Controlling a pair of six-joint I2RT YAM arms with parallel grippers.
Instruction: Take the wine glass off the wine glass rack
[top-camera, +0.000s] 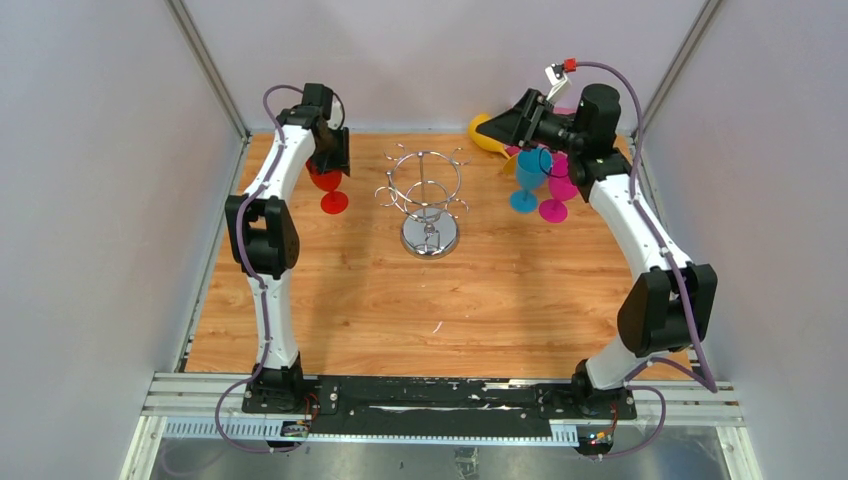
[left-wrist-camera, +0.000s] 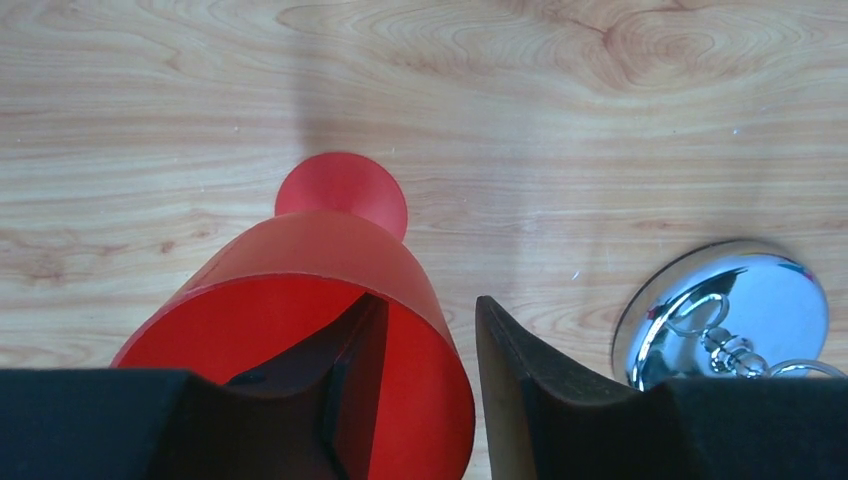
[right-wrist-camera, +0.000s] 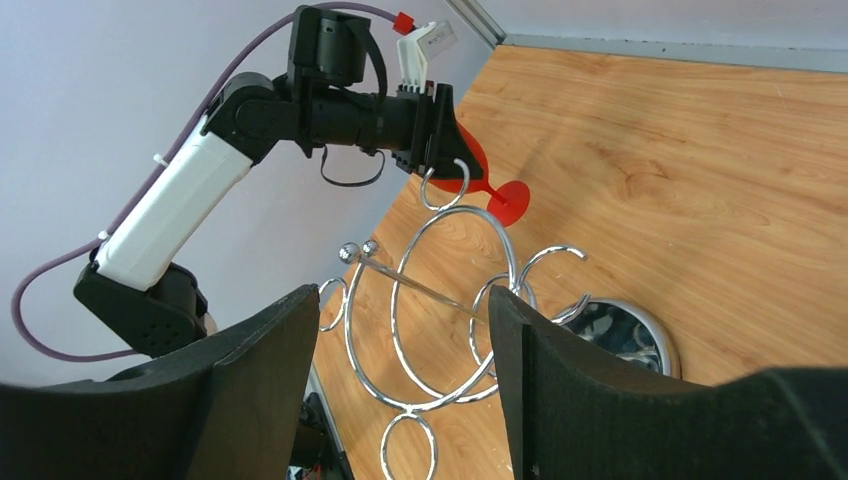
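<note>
The red wine glass (top-camera: 325, 181) stands on its foot on the wooden table, to the left of the chrome wine glass rack (top-camera: 428, 195), whose hooks are empty. My left gripper (top-camera: 328, 160) hangs over the glass from above. In the left wrist view one finger (left-wrist-camera: 340, 370) is inside the bowl of the glass (left-wrist-camera: 330, 250) and the other finger (left-wrist-camera: 520, 380) is outside it, with a gap to the wall; the gripper (left-wrist-camera: 430, 305) is open. My right gripper (top-camera: 503, 127) is raised at the back right, open and empty (right-wrist-camera: 400, 300), facing the rack (right-wrist-camera: 450, 290) and the glass (right-wrist-camera: 468, 168).
A blue glass (top-camera: 525, 180) and a pink glass (top-camera: 556, 190) stand under the right arm at the back right, with a yellow object (top-camera: 484, 133) behind them. The rack's mirrored base (left-wrist-camera: 725, 310) lies just right of the left fingers. Grey walls close in the table.
</note>
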